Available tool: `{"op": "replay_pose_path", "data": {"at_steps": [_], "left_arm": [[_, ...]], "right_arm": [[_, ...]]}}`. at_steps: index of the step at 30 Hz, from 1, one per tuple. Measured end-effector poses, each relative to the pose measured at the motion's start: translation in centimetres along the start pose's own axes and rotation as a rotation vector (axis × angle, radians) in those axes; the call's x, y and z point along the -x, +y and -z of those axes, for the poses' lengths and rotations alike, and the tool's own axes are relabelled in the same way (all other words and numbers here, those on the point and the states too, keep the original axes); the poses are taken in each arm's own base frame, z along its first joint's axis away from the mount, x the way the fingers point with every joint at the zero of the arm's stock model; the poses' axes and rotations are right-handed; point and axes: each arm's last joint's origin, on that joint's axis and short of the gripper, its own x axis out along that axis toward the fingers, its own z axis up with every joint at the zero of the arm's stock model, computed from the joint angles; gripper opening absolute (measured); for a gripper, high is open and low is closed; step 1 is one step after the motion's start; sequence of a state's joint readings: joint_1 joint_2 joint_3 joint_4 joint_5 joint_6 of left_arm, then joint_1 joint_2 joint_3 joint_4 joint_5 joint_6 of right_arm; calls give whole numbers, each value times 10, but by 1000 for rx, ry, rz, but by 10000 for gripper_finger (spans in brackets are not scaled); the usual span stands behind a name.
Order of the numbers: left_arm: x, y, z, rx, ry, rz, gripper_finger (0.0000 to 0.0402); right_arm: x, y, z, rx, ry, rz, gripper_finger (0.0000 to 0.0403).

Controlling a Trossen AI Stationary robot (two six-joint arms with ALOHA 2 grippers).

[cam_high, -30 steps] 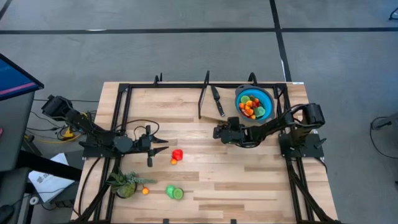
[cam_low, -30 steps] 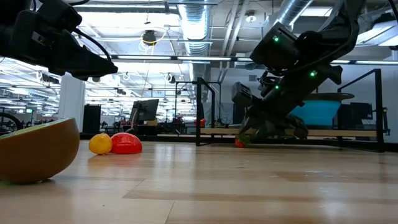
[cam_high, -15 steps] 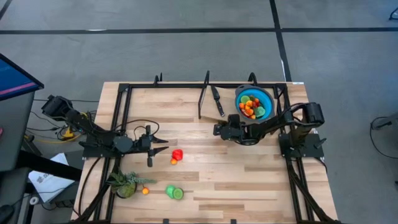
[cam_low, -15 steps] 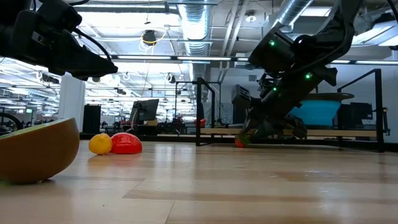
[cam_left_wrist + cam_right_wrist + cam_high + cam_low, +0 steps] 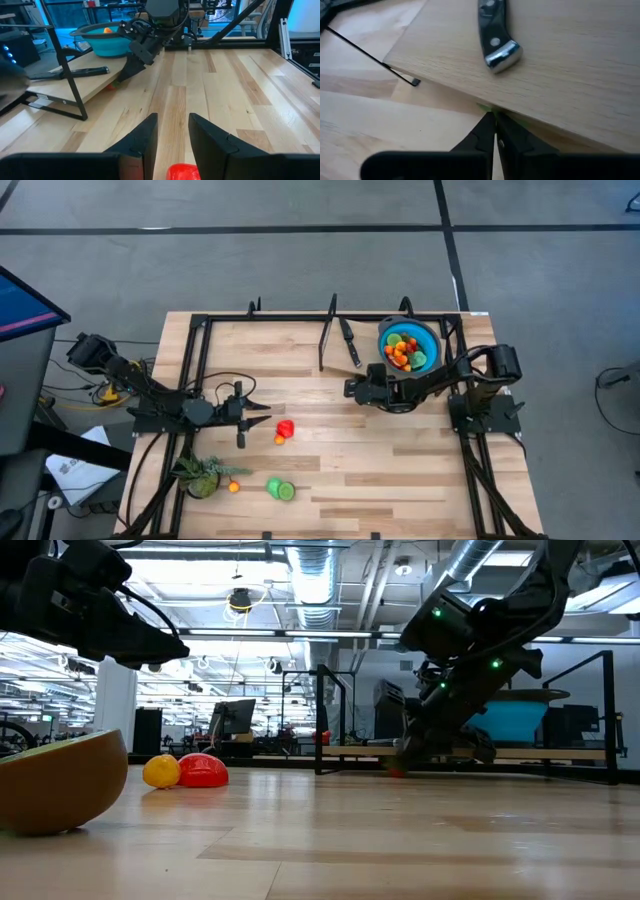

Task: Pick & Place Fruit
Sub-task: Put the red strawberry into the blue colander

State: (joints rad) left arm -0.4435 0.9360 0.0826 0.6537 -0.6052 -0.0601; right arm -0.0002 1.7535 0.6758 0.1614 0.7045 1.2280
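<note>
I am seeing the blue bowl (image 5: pixel 408 345) behind my right gripper (image 5: pixel 351 389) already heaped with fruit, its jaws together on a small green-red piece (image 5: pixel 484 107) below the knife (image 5: pixel 349 341). Ahead of the left gripper (image 5: pixel 171 131), jaws slightly apart and empty, the red fruit (image 5: pixel 286 428), orange ones and green slices (image 5: pixel 280 489) are waiting on the bench (image 5: pixel 330 470).

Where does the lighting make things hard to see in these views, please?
Low view: bright ceiling lights behind leave the right gripper a dark silhouette. Right wrist view: its shut fingertips sit in the shadow under the raised board, so only a green sliver shows there. High view: evenly lit, with only faint shadows.
</note>
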Motion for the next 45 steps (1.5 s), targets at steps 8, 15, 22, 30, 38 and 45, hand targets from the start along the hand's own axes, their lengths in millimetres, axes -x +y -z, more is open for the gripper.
{"op": "replay_pose_path", "data": {"at_steps": [8,15,22,30,38,45], "left_arm": [[0,0,0,0,0,0,103],[0,0,0,0,0,0,103],[0,0,0,4,0,0,103],[0,0,0,8,-1,0,103],[0,0,0,8,-1,0,103],[0,0,0,5,-1,0,103]], "right_arm": [[8,3,10,28,65,-37,1],[26,21,26,61,143,-149,0],[60,43,18,151,185,-229,0],[119,45,-31,287,231,-128,0],[162,22,-81,362,270,62,0],[163,-3,-101,419,284,255,0]]}}
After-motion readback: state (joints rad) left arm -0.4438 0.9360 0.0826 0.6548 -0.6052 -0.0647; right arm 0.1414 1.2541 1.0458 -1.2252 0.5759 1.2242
